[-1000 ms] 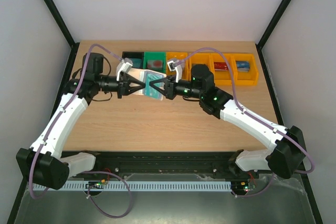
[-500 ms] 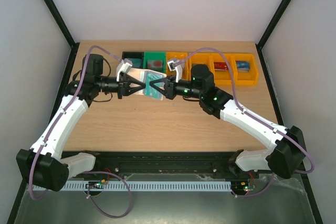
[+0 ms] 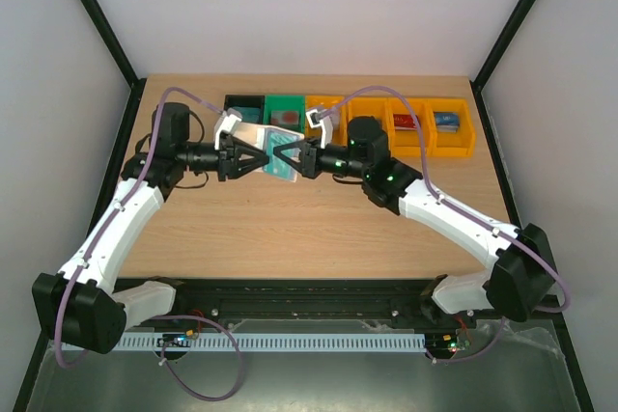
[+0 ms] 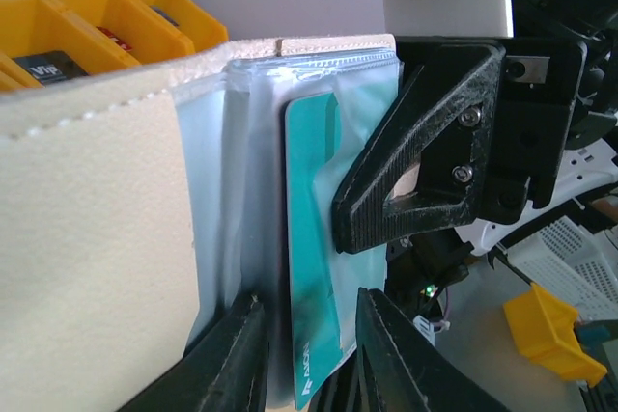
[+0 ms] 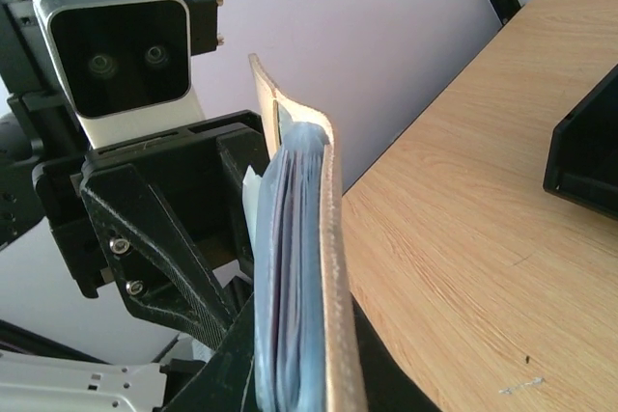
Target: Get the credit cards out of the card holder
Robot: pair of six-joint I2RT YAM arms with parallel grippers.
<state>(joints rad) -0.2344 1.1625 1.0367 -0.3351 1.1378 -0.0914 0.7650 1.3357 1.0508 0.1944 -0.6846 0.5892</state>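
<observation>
The card holder [image 3: 263, 150], white outside with pale blue sleeves [image 4: 222, 190], hangs above the table between both grippers. My right gripper [image 3: 293, 159] is shut on its right edge; in the right wrist view the holder [image 5: 304, 267] stands edge-on between the jaws. A teal credit card [image 4: 314, 267] sticks out of a sleeve, between the fingers of my left gripper [image 4: 309, 304]. Those fingers stand apart, with pale sleeve on each side of the card. More credit cards lie in the bins: a red one [image 3: 407, 123] and a blue one [image 3: 445, 121].
A row of bins runs along the table's far edge: black [image 3: 243, 103], green [image 3: 283, 111] and several orange ones [image 3: 372, 108]. The black bin's corner [image 5: 589, 156] shows in the right wrist view. Bare wood lies in front of the bins.
My left gripper's jaws have parted from shut, releasing the teal card end. The right arm has shifted slightly left, still holding the holder.
</observation>
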